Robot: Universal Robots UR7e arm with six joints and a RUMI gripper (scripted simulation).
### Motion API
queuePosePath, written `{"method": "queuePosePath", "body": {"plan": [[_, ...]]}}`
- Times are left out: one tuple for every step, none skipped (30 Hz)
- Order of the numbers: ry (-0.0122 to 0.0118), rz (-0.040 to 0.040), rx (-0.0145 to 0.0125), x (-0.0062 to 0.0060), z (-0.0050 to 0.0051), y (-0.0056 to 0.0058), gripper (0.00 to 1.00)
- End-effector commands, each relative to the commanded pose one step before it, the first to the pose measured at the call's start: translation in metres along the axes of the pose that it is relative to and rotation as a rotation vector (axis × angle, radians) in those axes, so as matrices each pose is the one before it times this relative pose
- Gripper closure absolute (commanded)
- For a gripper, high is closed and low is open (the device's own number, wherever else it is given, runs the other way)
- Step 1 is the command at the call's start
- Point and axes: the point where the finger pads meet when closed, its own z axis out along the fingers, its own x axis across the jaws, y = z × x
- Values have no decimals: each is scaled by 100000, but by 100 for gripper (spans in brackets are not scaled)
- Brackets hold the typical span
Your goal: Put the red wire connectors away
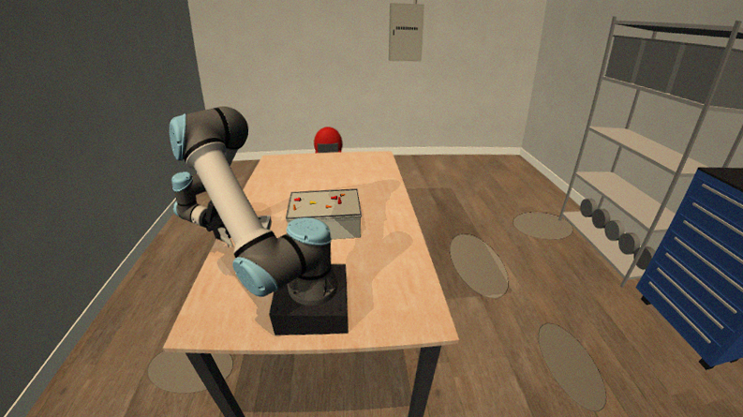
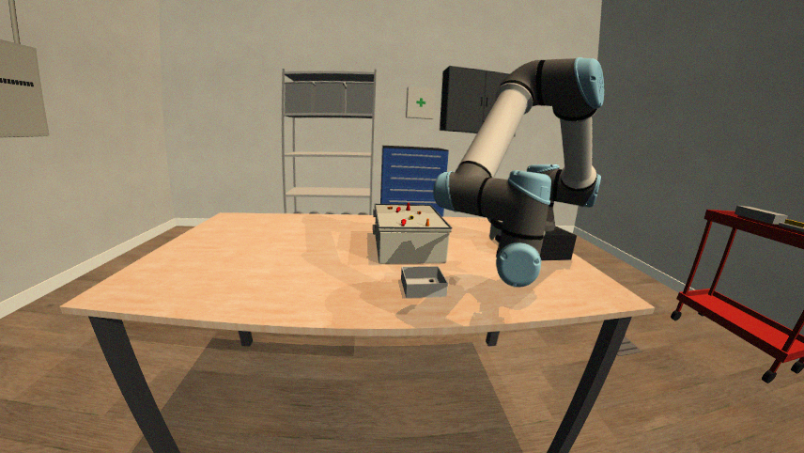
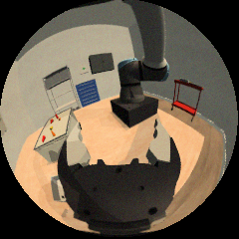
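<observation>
Pincer (image 3: 119,136) fingers are spread wide with nothing between them, low over the counter (image 2: 224,270). Red connectors (image 1: 338,197) lie on the flat lid of the tool case (image 2: 413,247), well apart from the pincer, up and to its left in the wrist view. A small steel box (image 2: 424,281) sits near the case.

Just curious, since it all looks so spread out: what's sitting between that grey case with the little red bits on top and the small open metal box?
Nothing: in the exterior view, only bare wooden table separates the tool case from the junction box.
</observation>
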Motion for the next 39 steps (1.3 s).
{"method": "queuePosePath", "body": {"plan": [[10650,11480,-2022,-1853,8,-696,0],[2332,2492,-450,-415,-41,-97,0],[1844,1974,-320,-330,-38,-68,0],[1963,2103,-324,-353,-46,-65,0],[1981,2118,-369,-354,-56,-59,0],[1981,2116,-380,-354,-65,-51,0],[1982,2117,-377,-354,-72,-44,0],[1982,2123,-343,-356,-77,-36,0],[1984,2129,-324,-356,-82,-28,0],[1984,2117,-391,-350,-94,-20,0],[0,0,0,0,0,0,0],[0,0,0,0,0,0,0],[3857,4122,-723,-681,-194,-24,0],[3110,3331,-551,-546,-176,4,0],[1645,1767,-275,-287,-101,12,0],[1938,2073,-356,-333,-126,21,0],[1997,2127,-392,-337,-137,28,0],[1991,2130,-362,-336,-142,36,0],[1987,2136,-333,-336,-148,44,0],[1987,2142,-316,-334,-154,52,0],[1995,2115,-412,-317,-163,58,0],[1993,2123,-385,-317,-168,66,0],[1991,2131,-358,-316,-174,74,0],[1988,2138,-332,-314,-179,81,0],[1988,2138,-336,-308,-185,88,0],[1997,2118,-403,-292,-191,94,0],[1994,2125,-379,-290,-197,102,0],[0,0,0,0,0,0,0],[0,0,0,0,0,0,0],[5264,5647,-922,-765,-535,289,0],[1746,1866,-321,-235,-188,111,0],[1821,1936,-353,-235,-199,120,0],[1987,2123,-365,-255,-223,137,0],[1996,2132,-369,-248,-228,144,0],[1990,2130,-361,-241,-232,150,0],[1987,2137,-341,-238,-238,157,0],[1991,2125,-370,-223,-240,161,0],[1991,2128,-362,-217,-245,167,0],[1987,2134,-343,-213,-250,173,0]]}}
